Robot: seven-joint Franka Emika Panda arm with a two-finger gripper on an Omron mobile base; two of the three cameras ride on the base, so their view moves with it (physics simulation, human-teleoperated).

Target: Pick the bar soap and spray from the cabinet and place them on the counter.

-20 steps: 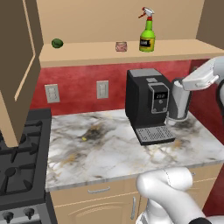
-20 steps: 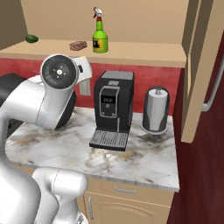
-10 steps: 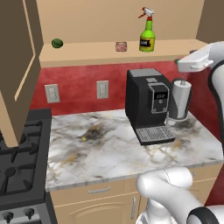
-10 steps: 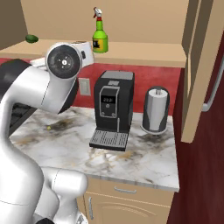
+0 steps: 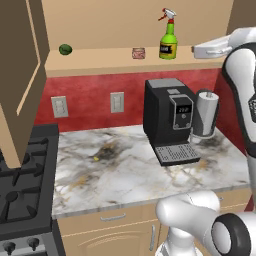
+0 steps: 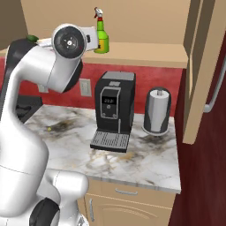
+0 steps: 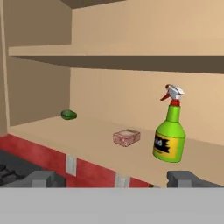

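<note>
Arm raised to shelf height at your frame's upper right, fingers (image 7: 113,178) spread empty; spray (image 7: 169,129) and bar soap (image 7: 126,137) not yet picked.

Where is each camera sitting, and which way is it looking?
Left base view: behind the arm on its left, looking forward and down at the counter, coffee machine and cabinet shelf; white arm at right.
Right base view: behind on the right, facing the same counter; the arm covers the left side.
Hand view: on the hand, looking along the open gripper at the shelf; finger tips at the bottom.
All three share the spray; left base and hand views share the bar soap.
</note>
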